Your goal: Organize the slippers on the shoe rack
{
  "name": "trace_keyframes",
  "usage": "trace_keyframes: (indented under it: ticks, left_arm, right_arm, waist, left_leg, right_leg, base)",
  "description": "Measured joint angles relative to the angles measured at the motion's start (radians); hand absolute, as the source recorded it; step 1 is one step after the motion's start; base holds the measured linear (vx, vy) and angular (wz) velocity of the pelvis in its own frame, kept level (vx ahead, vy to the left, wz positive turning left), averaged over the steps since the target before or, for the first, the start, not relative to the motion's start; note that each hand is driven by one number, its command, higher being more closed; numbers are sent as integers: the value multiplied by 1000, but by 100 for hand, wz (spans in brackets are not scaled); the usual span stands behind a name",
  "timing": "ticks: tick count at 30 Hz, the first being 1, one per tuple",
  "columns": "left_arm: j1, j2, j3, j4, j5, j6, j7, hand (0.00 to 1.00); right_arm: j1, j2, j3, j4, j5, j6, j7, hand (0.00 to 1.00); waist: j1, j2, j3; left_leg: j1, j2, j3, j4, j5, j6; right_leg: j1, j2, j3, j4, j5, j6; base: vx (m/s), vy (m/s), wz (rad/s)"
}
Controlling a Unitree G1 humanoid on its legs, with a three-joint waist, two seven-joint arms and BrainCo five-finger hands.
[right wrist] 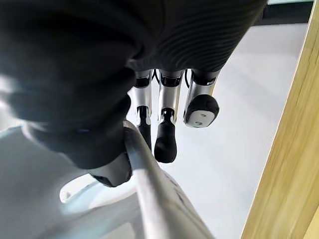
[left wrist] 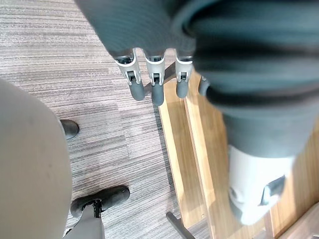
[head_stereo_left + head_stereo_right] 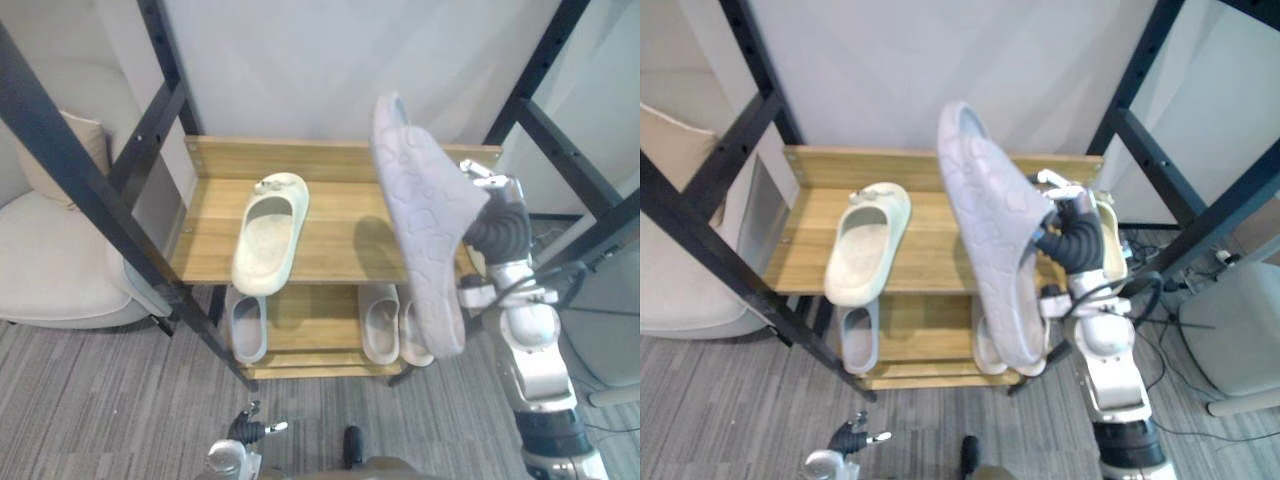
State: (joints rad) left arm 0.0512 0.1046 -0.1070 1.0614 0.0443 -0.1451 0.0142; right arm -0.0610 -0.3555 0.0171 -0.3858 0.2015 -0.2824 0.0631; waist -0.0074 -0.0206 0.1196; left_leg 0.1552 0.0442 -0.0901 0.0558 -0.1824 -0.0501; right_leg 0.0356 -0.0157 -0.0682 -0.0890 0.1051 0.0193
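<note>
My right hand point(image 3: 497, 218) holds a pale grey slipper point(image 3: 425, 220) on edge above the right end of the wooden rack's top shelf point(image 3: 340, 245), patterned upper turned toward me. In the right wrist view its fingers point(image 1: 164, 142) curl against the slipper's rim point(image 1: 159, 199). A cream slipper point(image 3: 270, 232) lies flat on the left half of that shelf, toe toward the wall. On the lower shelf a grey slipper point(image 3: 248, 325) sits at the left, and a pale pair point(image 3: 380, 322) at the right. My left hand point(image 3: 245, 432) hangs low before the rack, fingers point(image 2: 154, 89) relaxed and holding nothing.
Black slanted frame bars point(image 3: 90, 190) cross in front of the rack's left side, and more bars point(image 3: 570, 150) stand at the right. A beige armchair point(image 3: 50, 260) is at the far left. Grey carpet point(image 3: 120, 400) lies before the rack, with a white wall behind.
</note>
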Motion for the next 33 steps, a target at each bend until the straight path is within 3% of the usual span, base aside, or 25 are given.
trace_keyframes:
  ticks: [8,14,17,20,25,28,33]
  left_arm:
    - [-4,0,-5,20,4,-11,-1,0]
    - [-13,3,-40,41,5,-18,-4,0]
    - [-24,8,-50,42,9,-20,-9,0]
    - [-82,17,-52,48,7,-23,-17,0]
    - [-181,20,-67,36,-33,-37,-7,0]
    - [-222,19,-66,28,-50,-40,5,0]
    - [-270,21,-59,-28,-89,-46,28,0]
  right_arm:
    - [110,-9,143,-36,39,-19,108,100]
    - [168,-87,313,-9,37,-18,158,100]
    - [162,-110,376,43,36,-19,164,100]
    - [84,-157,439,129,34,-16,164,100]
    - [-95,-192,532,249,-9,-7,151,100]
    - [-132,-201,545,282,-48,6,144,100]
    - [-229,-204,536,340,-94,7,76,100]
  waist:
    - [-2,4,-6]
    - [-2,15,-10]
    - [5,12,-5]
    - [15,12,89]
    - [24,33,216]
    - [37,46,249]
    - [42,53,298]
  left_leg:
    - [6,2,18,1,1,0]
    - [35,6,13,-2,0,-1]
    - [-28,-1,2,41,-8,0]
    - [-134,-22,-9,192,-38,-4]
    - [-409,-56,-48,524,-160,0]
    - [-526,-52,-67,621,-184,-4]
    - [-714,-69,-89,827,-238,-37]
  right_leg:
    - [2,-1,18,0,5,0]
    - [35,-1,6,0,2,3]
    - [-20,-8,1,37,-15,7]
    - [-149,-32,-15,262,-94,0]
    - [-396,-75,-50,570,-219,5]
    - [-495,-78,-69,648,-239,0]
    - [-663,-107,-78,908,-374,-14]
  base:
    - [-59,11,-7]
    - [-20,22,6]
    - [-60,23,11]
    - [-173,14,26]
    - [-219,5,27]
    - [-233,-17,17]
    - [-87,-58,25]
